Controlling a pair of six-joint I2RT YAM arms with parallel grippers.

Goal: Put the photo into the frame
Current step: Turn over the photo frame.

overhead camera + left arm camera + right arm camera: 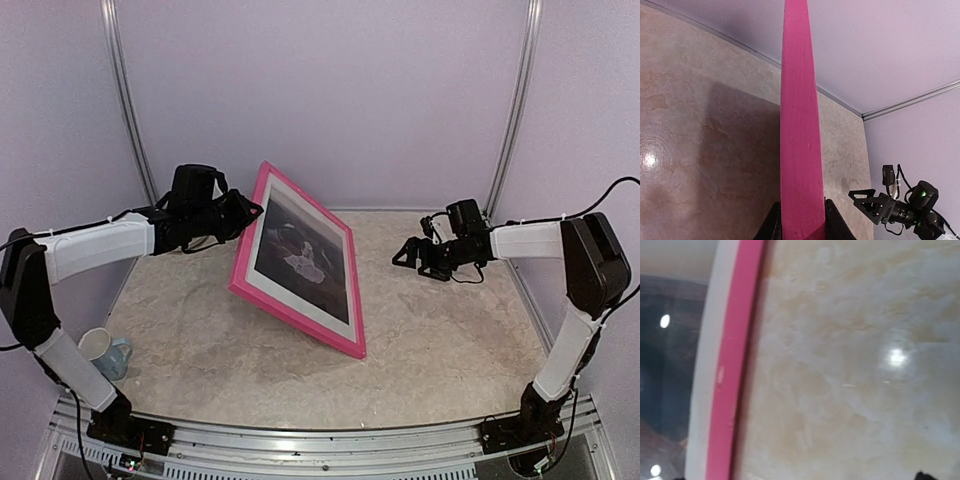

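Observation:
The pink frame (292, 316) stands tilted on its long lower rail on the table. The dark photo (300, 255) with a pale figure sits inside it, behind a white mat border (300, 302). My left gripper (250, 212) is shut on the frame's upper left rail. The left wrist view shows that pink rail (799, 150) clamped between both black fingers (771, 226). My right gripper (405, 256) hovers open and empty to the right of the frame, apart from it. The right wrist view shows the pink rail (732, 365), the mat and the dark photo (665, 365).
A pale blue mug (105, 352) stands at the near left beside the left arm. Purple walls with metal corner rails enclose the beige marbled table (440, 350). The right gripper (875, 204) also shows in the left wrist view.

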